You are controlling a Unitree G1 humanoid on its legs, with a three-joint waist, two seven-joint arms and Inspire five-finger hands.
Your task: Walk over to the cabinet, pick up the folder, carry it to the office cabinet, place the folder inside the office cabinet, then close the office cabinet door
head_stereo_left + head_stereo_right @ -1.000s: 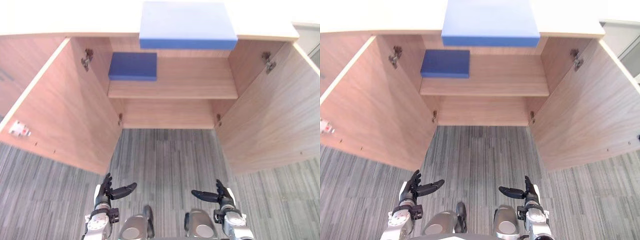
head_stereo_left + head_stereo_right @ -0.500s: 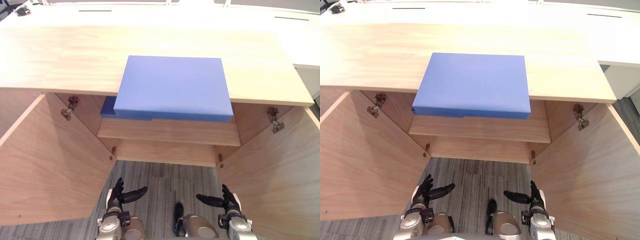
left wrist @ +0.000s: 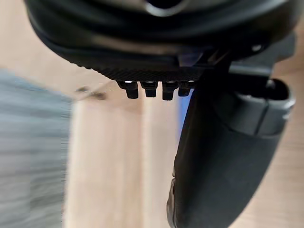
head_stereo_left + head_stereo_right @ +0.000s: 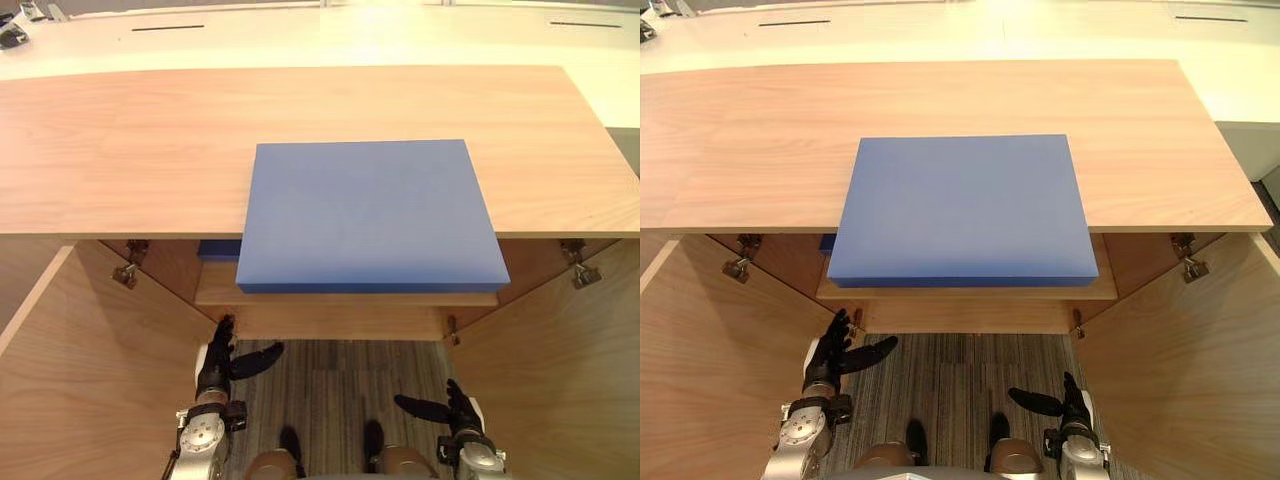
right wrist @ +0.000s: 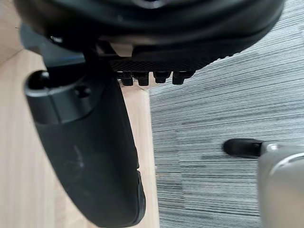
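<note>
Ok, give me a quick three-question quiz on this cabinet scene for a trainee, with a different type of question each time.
1. True or false: the large blue folder lies on the cabinet top, its near edge overhanging the front.
2. Multiple choice: the cabinet doors are A) both shut, B) both open, C) one open, one shut.
3. Fill in: the left hand and the right hand, low in front of the cabinet, are holding ____.

Key: 1 true. 2 B. 3 nothing; both hands are open.
</note>
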